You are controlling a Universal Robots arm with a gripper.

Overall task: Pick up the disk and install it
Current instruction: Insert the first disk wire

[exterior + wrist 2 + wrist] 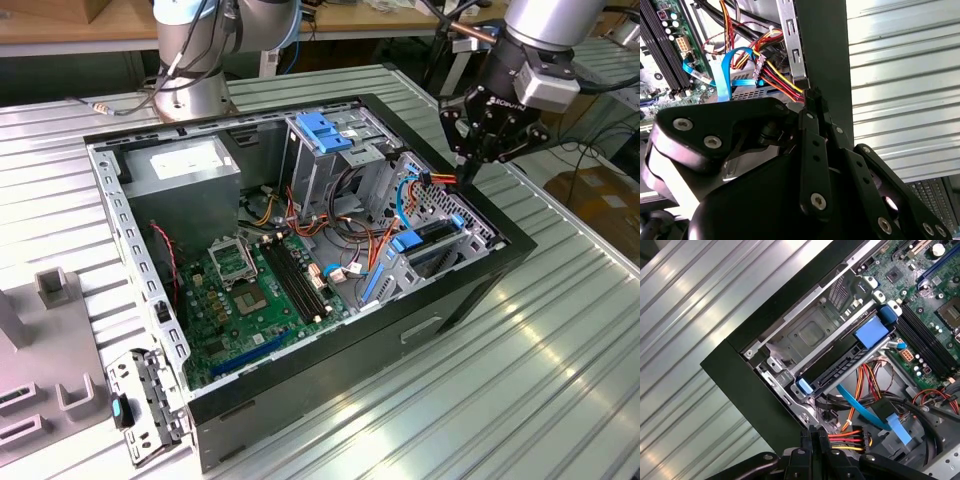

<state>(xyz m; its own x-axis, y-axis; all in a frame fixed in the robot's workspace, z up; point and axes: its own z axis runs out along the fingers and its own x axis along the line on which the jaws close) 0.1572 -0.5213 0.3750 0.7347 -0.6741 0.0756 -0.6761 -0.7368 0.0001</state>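
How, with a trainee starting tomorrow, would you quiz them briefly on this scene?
1. True or false: the gripper is carrying the disk.
2. Where does the disk lie? A: on the table beside the computer case. B: in the metal drive bay at a corner of the case. C: flat on the motherboard.
3. What colour is the flat ribbon cable running just past the disk's connector edge?

Key: 1 false, the fingers are shut on the red and yellow power lead. 2 B. 3 blue.
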